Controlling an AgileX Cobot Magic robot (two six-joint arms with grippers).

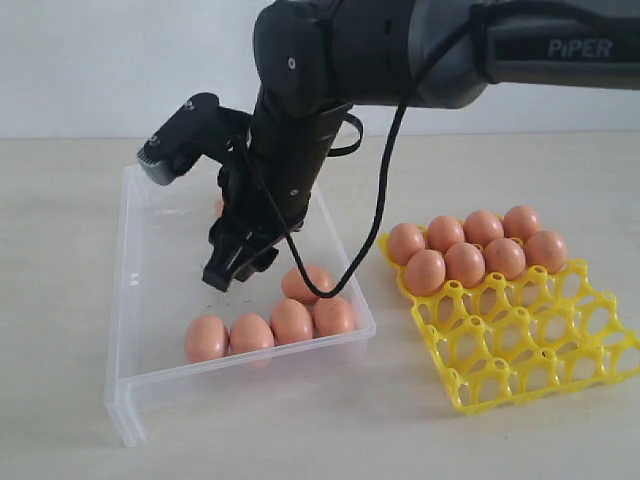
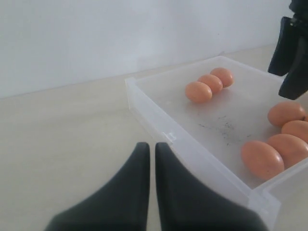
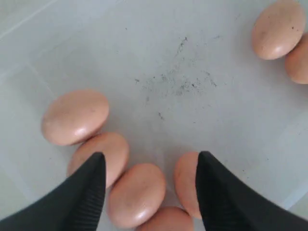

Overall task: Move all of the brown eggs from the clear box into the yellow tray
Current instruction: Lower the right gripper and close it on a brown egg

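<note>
Left gripper (image 2: 151, 147) pressed closed, empty, over the worktop (image 2: 57, 144) beside the box (image 1: 125, 290). Right gripper (image 1: 235, 268) spread wide, empty, just above five eggs (image 1: 290, 320) at the box's near wall. On the right the tray (image 1: 520, 350), eight eggs (image 1: 465, 262) filling its far rows.

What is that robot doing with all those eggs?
The robot is moving smooth brown eggs from the shallow clear plastic box into the bright yellow plastic egg tray. Eight sit in the tray, eight are in the box. Its right tool hangs open over five of them; the left tool is shut outside the box.
</note>
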